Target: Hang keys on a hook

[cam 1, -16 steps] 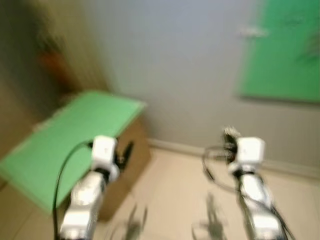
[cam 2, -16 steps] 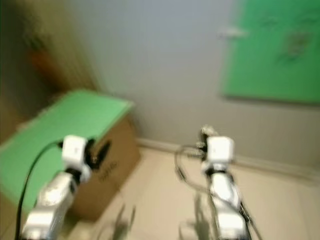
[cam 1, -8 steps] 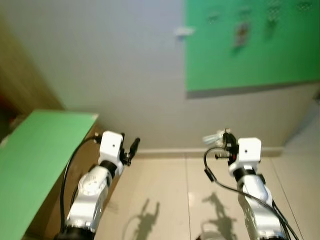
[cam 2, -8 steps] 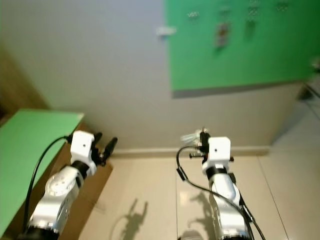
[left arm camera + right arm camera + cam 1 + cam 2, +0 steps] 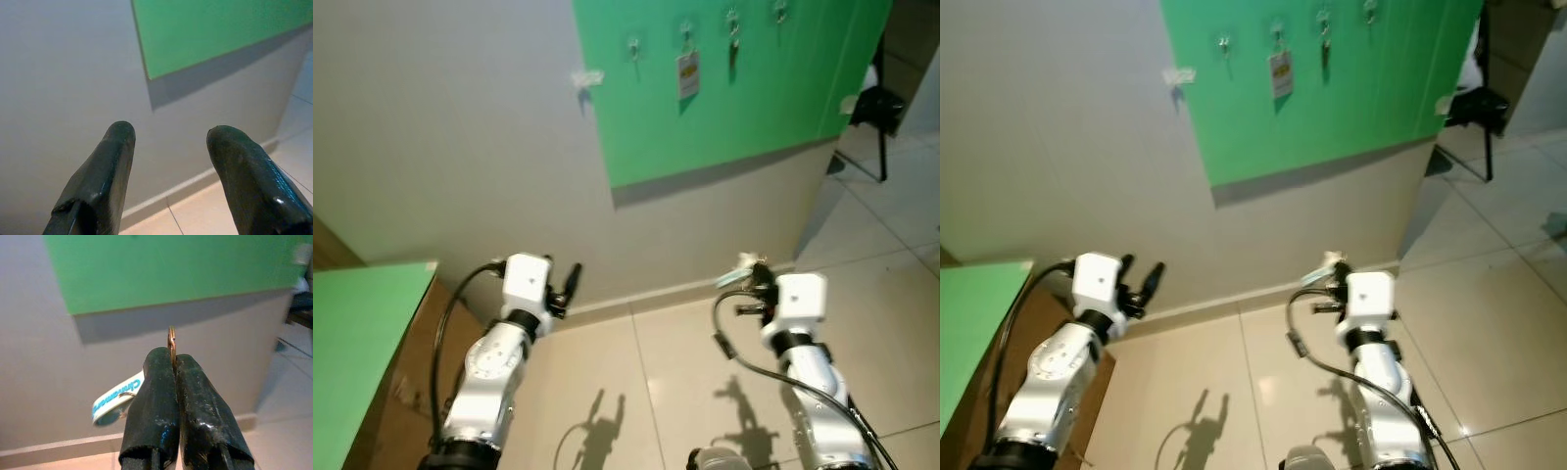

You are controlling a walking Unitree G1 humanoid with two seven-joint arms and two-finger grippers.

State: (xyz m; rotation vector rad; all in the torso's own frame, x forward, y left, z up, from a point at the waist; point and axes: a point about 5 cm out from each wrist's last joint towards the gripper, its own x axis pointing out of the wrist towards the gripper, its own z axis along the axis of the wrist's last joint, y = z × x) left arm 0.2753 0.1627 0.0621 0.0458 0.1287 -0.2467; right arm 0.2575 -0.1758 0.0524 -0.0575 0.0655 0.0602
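Grey wall [image 5: 460,147] carries a green board [image 5: 734,88] with hooks [image 5: 633,46] at upper right. Right pincer [image 5: 172,363] pinches the keys [image 5: 171,340]; left pincer [image 5: 168,137] gapes empty.

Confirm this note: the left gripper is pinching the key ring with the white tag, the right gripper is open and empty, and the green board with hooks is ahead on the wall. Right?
Sides swapped. The right gripper pinches the key ring with its white tag, per the right wrist view; the left gripper is open and empty. The green board with hooks is ahead.
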